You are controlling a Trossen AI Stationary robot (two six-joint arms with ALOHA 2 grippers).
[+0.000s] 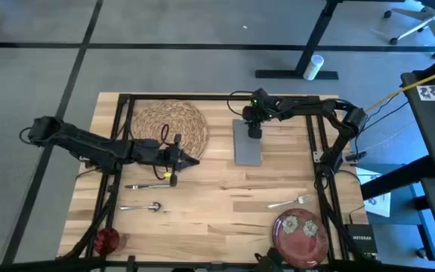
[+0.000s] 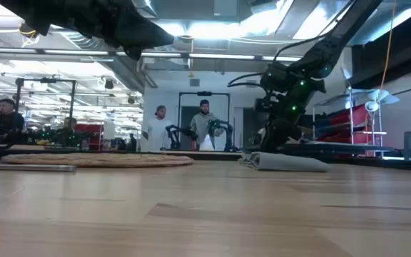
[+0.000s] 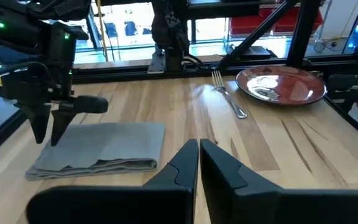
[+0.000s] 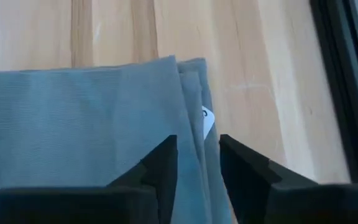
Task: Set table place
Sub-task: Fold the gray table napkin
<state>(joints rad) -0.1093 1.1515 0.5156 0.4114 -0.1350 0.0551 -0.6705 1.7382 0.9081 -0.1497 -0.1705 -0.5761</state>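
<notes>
The gray napkin [image 1: 248, 149] lies folded and flat on the table [image 1: 225, 204], right of the round woven mat [image 1: 169, 125]. My right gripper [image 1: 254, 132] points down at the napkin's far end, slightly open, with the folded edge [image 4: 194, 93] below the gap. My left gripper [image 1: 191, 161] is shut, holds nothing, and hangs above the table by the mat's near right rim. A knife [image 1: 146, 186] and a spoon [image 1: 143, 207] lie near left. A fork [image 1: 293, 201] and the dark red plate [image 1: 301, 231] lie near right. The red cup [image 1: 106, 240] stands at the near left corner. My right gripper comes from above at the napkin's far end [image 3: 48, 149], one finger on each side of the stacked folded edges. Whether the fingertips [image 3: 42, 132] touch the cloth, I cannot tell. The napkin lies flat on the table.
Black frame bars [image 1: 119, 136] run along the table's left and right sides and across its far edge. Bare wood lies in the middle, between the cutlery on the left and the fork. Beyond the far edge, people [image 2: 204, 125] stand in the room.
</notes>
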